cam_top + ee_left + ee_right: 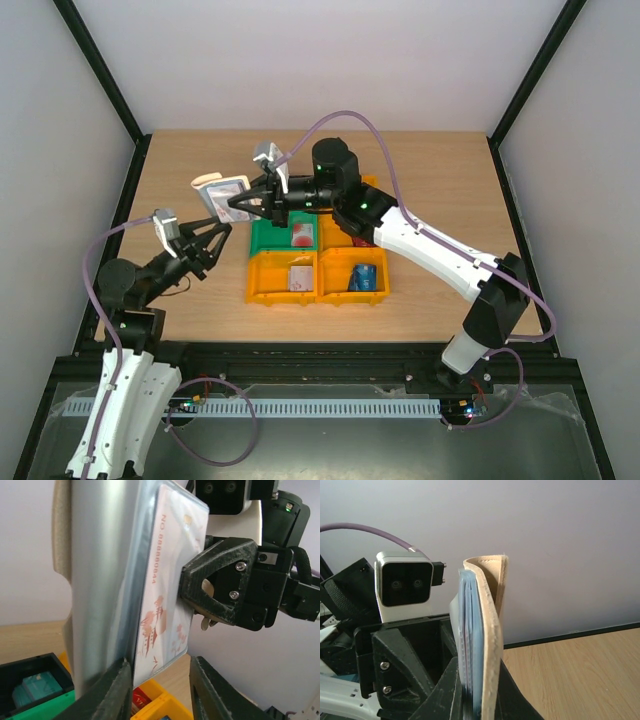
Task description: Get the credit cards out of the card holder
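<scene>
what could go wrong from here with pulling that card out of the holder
1. The left tool, jaws open, straddles both the white-pink card and the clear sleeve of the card holder. Closing may pinch both, so nothing slides out.
2. The right tool clamps the holder near one edge, in mid-air. A hard pull might twist it loose.
3. From above, the holder seems to hang beside the bins, so a dropped card might miss them.

A light wooden table [440,170] carries a block of small plastic bins, set touching one another near its middle. Two orange bins [262,288] [338,288] stand side by side nearer the front edge. A green bin [265,240] sits behind the left one, and another orange bin [368,184], mostly hidden, behind the right.
</scene>
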